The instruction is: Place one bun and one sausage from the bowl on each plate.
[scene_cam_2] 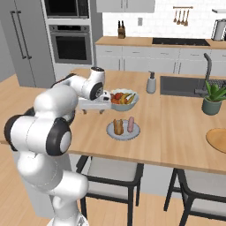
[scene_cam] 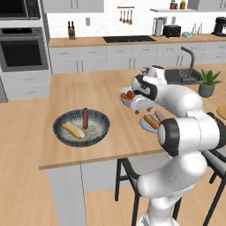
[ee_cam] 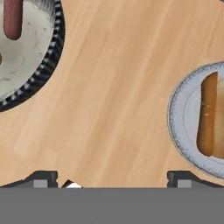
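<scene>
Counter [scene_cam: 110,145] | bowl [scene_cam: 62,118]: 1 bun [scene_cam: 73,130], 1 sausage [scene_cam: 85,118] | grey-blue plate [scene_cam_2: 111,132]: 1 each (side by side) | jaws wide, empty

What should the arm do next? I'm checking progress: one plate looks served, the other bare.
Probably swing the open gripper over to the dark bowl and come down on its bun. The grey-blue plate already holds a bun and a sausage, while the tan plate holds nothing.

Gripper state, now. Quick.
Gripper: open, holding nothing, over bare counter between the bowl and the grey-blue plate.
</scene>
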